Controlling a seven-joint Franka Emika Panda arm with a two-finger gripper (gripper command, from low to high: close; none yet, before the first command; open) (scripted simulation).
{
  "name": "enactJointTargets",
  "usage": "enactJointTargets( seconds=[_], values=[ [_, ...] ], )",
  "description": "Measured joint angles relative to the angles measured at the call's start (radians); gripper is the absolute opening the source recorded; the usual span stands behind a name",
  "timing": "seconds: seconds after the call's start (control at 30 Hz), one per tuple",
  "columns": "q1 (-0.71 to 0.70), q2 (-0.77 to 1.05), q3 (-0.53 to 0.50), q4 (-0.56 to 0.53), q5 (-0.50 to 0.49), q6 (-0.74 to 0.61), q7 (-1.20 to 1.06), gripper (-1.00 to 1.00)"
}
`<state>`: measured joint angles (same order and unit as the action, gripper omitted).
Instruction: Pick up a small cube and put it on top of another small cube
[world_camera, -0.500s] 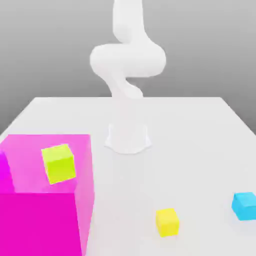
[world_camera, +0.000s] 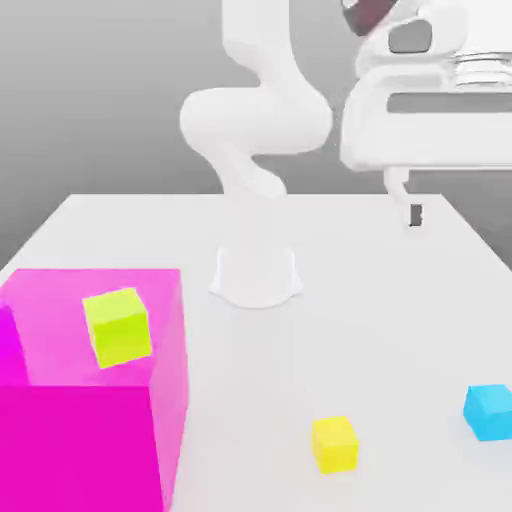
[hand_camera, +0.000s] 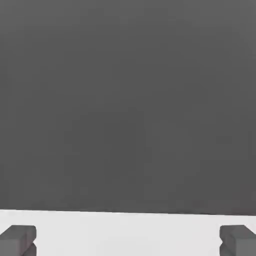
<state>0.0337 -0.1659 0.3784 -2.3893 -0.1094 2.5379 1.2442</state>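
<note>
The small cube (world_camera: 490, 411), plain cyan-blue, rests on the white table near the exterior view's right edge. A yellow cube (world_camera: 334, 443) of about the same size lies to its left, nearer the front. My gripper (hand_camera: 128, 242) is open, its two grey fingertips far apart with nothing between them. In the exterior view the white hand hangs high at the upper right, well above the cyan-blue cube, with one of its fingers (world_camera: 404, 190) pointing down.
A large magenta block (world_camera: 90, 440) fills the front left corner, with a lime-green cube (world_camera: 118, 326) at its top. The arm's white base (world_camera: 256, 275) stands mid-table. The white table (world_camera: 400, 320) reaches back to a grey wall.
The hand has come into the exterior view at the upper right, where it was not seen before. The cubes have not moved.
</note>
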Motion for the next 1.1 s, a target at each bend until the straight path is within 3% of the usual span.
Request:
enactJointTargets(
  seconds=[0.37, 0.53, 0.57, 0.77, 0.97, 1.1],
  values=[
    [0.198, 0.412, 0.058, -0.053, -0.162, 0.140, 0.343, 0.00],
    [0.312, 0.593, -0.056, -0.022, -0.286, 0.259, 0.458, 0.00],
    [0.329, 0.619, -0.077, -0.016, -0.304, 0.278, 0.472, -1.00],
    [0.338, 0.632, -0.088, -0.013, -0.315, 0.289, 0.480, -1.00],
    [0.241, 0.461, 0.027, -0.059, -0.169, 0.170, 0.372, -1.00],
    [0.112, 0.323, -0.032, -0.146, -0.039, 0.137, 0.274, -1.00]
  ],
)
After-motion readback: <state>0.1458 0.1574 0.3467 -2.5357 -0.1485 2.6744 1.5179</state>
